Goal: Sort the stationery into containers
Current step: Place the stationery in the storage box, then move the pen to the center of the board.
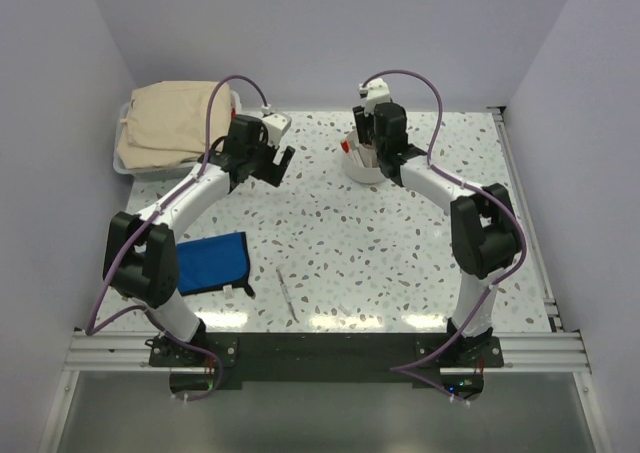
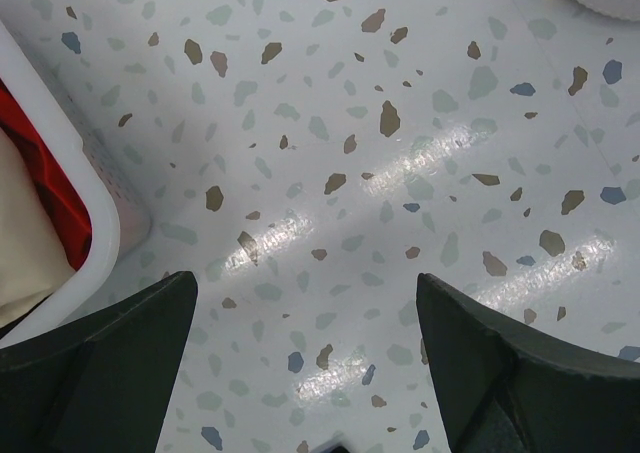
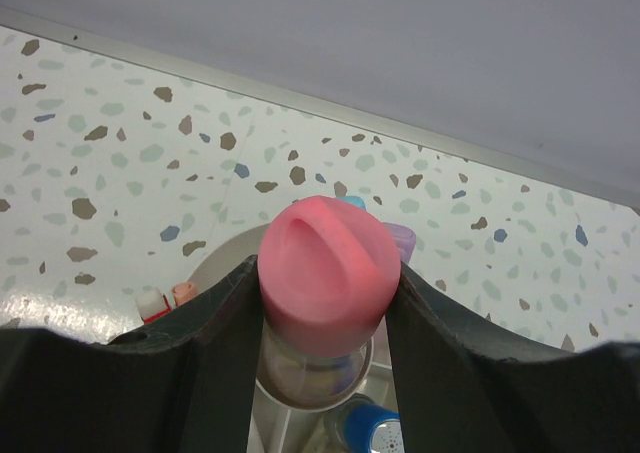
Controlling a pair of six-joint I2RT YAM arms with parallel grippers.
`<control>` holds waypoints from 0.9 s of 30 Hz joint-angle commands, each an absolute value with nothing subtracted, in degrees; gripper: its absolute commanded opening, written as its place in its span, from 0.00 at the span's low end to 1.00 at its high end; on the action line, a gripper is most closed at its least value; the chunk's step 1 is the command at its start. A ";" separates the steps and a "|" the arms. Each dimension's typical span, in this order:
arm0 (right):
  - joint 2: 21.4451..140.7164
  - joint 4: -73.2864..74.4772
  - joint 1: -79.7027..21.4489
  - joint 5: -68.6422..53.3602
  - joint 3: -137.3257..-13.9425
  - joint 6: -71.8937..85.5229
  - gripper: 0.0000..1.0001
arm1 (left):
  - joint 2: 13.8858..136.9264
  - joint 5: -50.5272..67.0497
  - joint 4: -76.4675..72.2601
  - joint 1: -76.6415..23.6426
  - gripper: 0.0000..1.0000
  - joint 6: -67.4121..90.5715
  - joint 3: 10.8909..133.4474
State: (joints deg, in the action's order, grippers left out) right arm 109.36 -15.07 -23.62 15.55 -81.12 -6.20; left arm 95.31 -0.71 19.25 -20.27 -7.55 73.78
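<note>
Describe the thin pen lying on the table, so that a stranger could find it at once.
Go to the near edge of the speckled table. Just right of the flat blue pouch, apart from it, lies the pen. Unlike the wide, soft pouch, it is a slim silvery stick, lying alone on the bare surface.

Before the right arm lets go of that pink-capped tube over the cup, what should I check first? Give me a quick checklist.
1. Grip: right gripper shut on the pink-capped tube: ok.
2. Position: tube above the white cup: ok.
3. Room left in the cup: cannot tell, other items already stand in it.
4. Other arm: left gripper open, empty, apart from the cup: ok.
5. All stationery sorted: not ok, a silver pen lies loose near the blue pouch.
</note>
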 commanded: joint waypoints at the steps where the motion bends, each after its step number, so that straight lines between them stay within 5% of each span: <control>1: 108.28 -18.98 -23.55 18.54 -80.25 -5.45 0.10 | 94.84 -0.26 17.23 -20.04 0.96 -6.77 75.68; 6: 104.69 -18.11 -23.55 20.22 -80.68 -4.66 0.52 | 94.48 -1.40 17.05 -20.04 0.96 -7.47 75.15; 12: 97.92 -9.94 -23.47 17.41 -82.53 -0.88 0.66 | 92.55 -3.34 16.96 -19.95 0.97 -11.16 73.04; 19: 90.28 1.46 -23.38 13.20 -82.44 3.77 0.68 | 89.56 -0.27 18.01 -19.78 0.97 -12.73 70.49; 27: 82.89 16.59 -23.82 -10.42 -74.80 5.71 0.89 | 80.79 9.13 24.33 -19.78 0.96 -37.24 61.97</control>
State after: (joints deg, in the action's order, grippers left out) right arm 85.97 5.02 -23.44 4.23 -78.13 3.73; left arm 86.28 3.53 20.14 -20.25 -22.81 64.97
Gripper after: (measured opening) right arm 0.859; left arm 0.965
